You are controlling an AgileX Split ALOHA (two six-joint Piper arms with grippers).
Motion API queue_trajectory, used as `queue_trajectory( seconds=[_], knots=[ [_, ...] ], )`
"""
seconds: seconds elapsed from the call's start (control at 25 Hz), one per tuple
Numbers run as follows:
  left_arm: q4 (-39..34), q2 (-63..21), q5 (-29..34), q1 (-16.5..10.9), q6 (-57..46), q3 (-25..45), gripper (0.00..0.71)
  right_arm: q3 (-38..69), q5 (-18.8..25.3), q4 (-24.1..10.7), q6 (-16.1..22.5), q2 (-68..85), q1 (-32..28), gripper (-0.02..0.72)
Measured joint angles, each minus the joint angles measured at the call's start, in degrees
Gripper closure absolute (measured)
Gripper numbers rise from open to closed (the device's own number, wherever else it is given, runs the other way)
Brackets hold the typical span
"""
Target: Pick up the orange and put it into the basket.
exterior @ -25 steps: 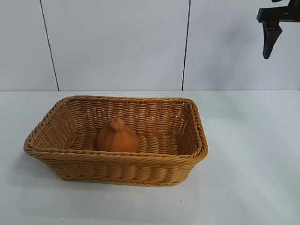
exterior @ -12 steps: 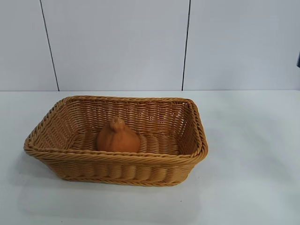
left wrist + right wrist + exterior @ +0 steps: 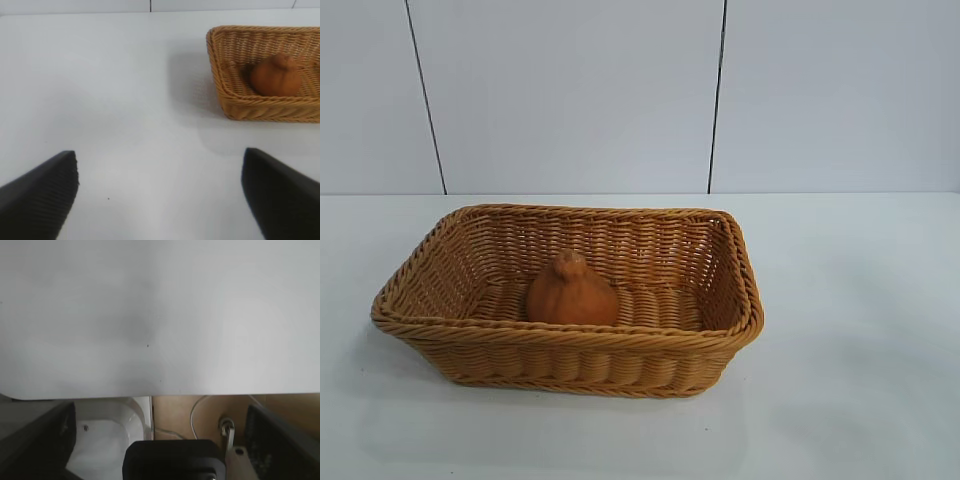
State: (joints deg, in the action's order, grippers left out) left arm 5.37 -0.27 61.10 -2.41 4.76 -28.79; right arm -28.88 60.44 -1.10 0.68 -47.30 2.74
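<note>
The orange sits upright inside the golden wicker basket on the white table, near its front wall. The left wrist view shows the orange in the basket from some way off. My left gripper is open and empty over bare table, well apart from the basket. My right gripper is open and empty, drawn back over the table's edge. Neither gripper shows in the exterior view.
In the right wrist view a white tub, a brown board with a cable and a black block lie beyond the table edge. White wall panels stand behind the table.
The right gripper, seen at the exterior view's top right a second ago, has withdrawn out of that view. The orange and the basket have not moved.
</note>
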Motion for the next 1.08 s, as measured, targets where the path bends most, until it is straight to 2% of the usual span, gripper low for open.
queue_trajectory(
  seconds=[0.16, 0.64, 1.08],
  knots=[
    [0.0, 0.0, 0.0, 0.0, 0.0, 0.0, 0.08, 0.48, -1.76, 0.18, 0.0, 12.62, 0.0, 0.073],
    [0.0, 0.0, 0.0, 0.0, 0.0, 0.0, 0.08, 0.77, -1.93, 0.45, 0.06, 43.99, 0.0, 0.073],
    [0.06, 0.0, -0.07, 0.0, 0.0, 0.0, 0.08, 0.77, -1.93, 0.45, 0.06, 47.65, 0.0, 0.073]
  ],
)
